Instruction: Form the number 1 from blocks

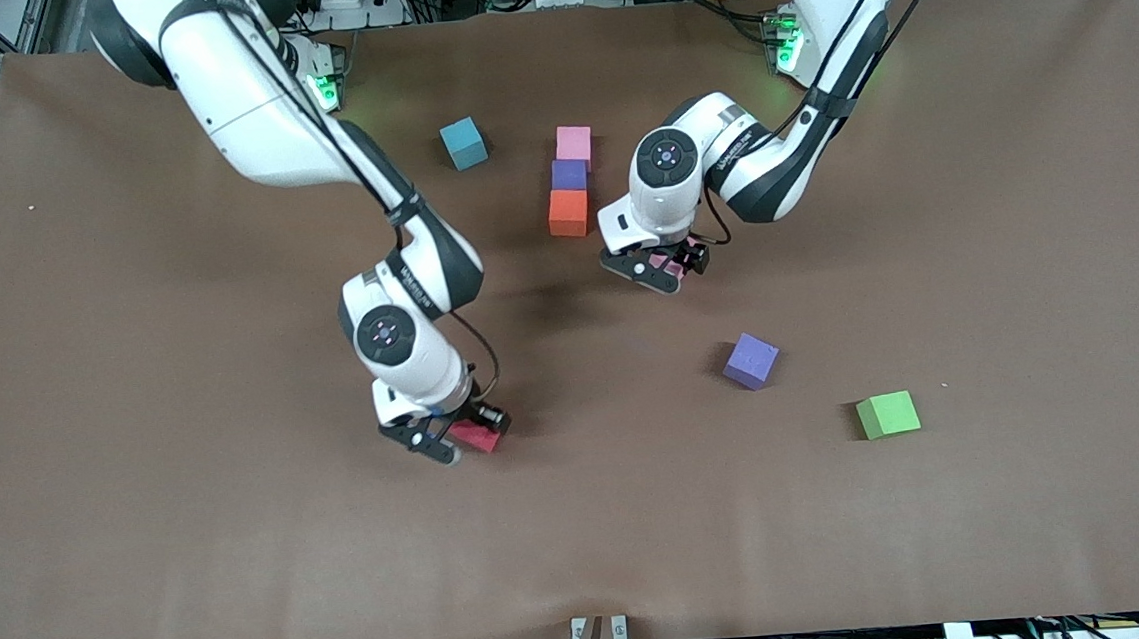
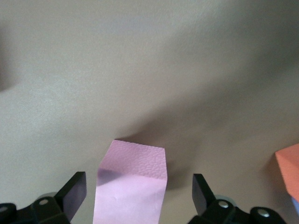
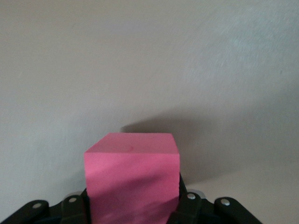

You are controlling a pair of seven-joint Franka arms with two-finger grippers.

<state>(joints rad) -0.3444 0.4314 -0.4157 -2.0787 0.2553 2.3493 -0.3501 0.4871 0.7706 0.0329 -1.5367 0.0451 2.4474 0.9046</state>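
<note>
Three blocks form a column: a light pink block (image 1: 573, 143), a purple block (image 1: 569, 174), then an orange block (image 1: 568, 212) nearest the front camera. My left gripper (image 1: 659, 269) (image 2: 138, 193) is open, low beside the orange block (image 2: 289, 170). A second light pink block (image 2: 133, 179) stands between its fingers with a gap on each side. My right gripper (image 1: 457, 438) (image 3: 133, 205) is shut on the red block (image 1: 477, 436) (image 3: 133, 175), low at the table. Another purple block (image 1: 751, 360) lies loose.
A green cube (image 1: 887, 415) sits toward the left arm's end, nearer the front camera than the loose purple block. A light blue cube (image 1: 463, 143) rests beside the column, toward the right arm's end. The brown table (image 1: 974, 231) is bare around them.
</note>
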